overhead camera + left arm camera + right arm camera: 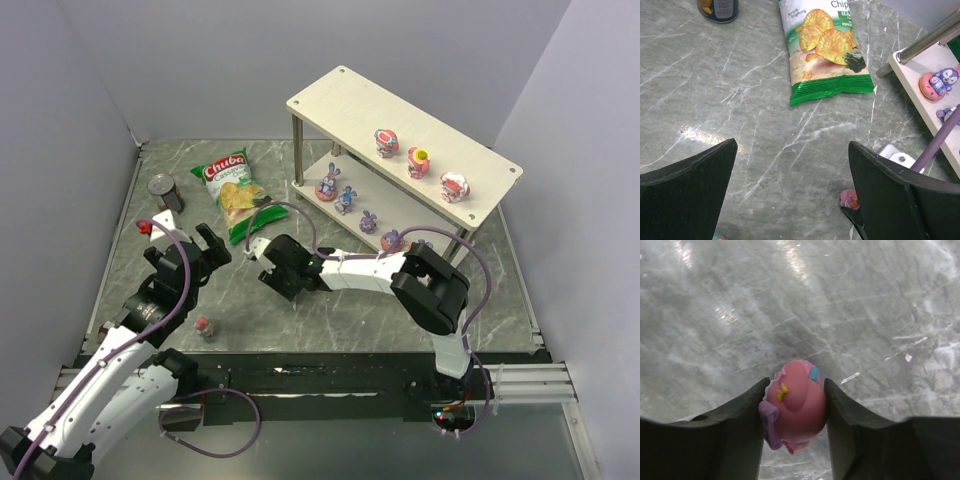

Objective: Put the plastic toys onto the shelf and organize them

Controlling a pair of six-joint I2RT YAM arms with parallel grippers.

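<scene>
My right gripper (268, 276) (795, 386) is shut on a rounded pink toy (794, 409) low over the table's middle; that toy also peeks out in the left wrist view (849, 198). My left gripper (200, 248) (792, 150) is open and empty just left of it. The shelf (330, 100) stands at the back right. Its top board carries three pink-red toys (419, 161). Its lower board (920, 107) holds several purple bunny toys (346, 201) (940, 82). One loose toy lies on the table near the front.
A green chip bag (232, 190) (827, 47) lies flat at the back middle. A dark can (165, 191) (718, 9) stands to its left. Grey walls close in the table on three sides. A purple cable (937, 142) runs beside the shelf.
</scene>
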